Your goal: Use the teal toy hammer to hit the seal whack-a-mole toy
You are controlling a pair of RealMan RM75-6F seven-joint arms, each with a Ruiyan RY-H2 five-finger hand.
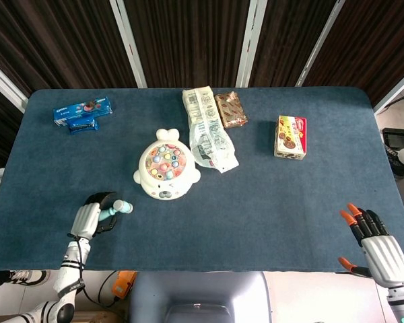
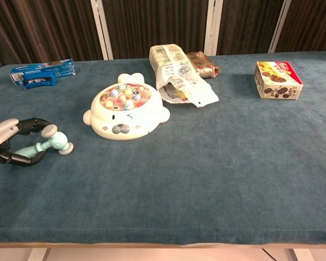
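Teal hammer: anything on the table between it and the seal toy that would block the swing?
Nothing visible. The teal toy hammer lies with the left hand curled around its handle; between its head and the seal whack-a-mole toy only bare blue table shows. The snack bag sits on the toy's far side.

A table (image 1: 269,222) is standing before me, its dark blue cloth lying flat under even light. Behind it, dark brown curtains (image 1: 182,40) are hanging between white posts (image 1: 129,42). Pale floor (image 1: 398,114) is showing at the right.
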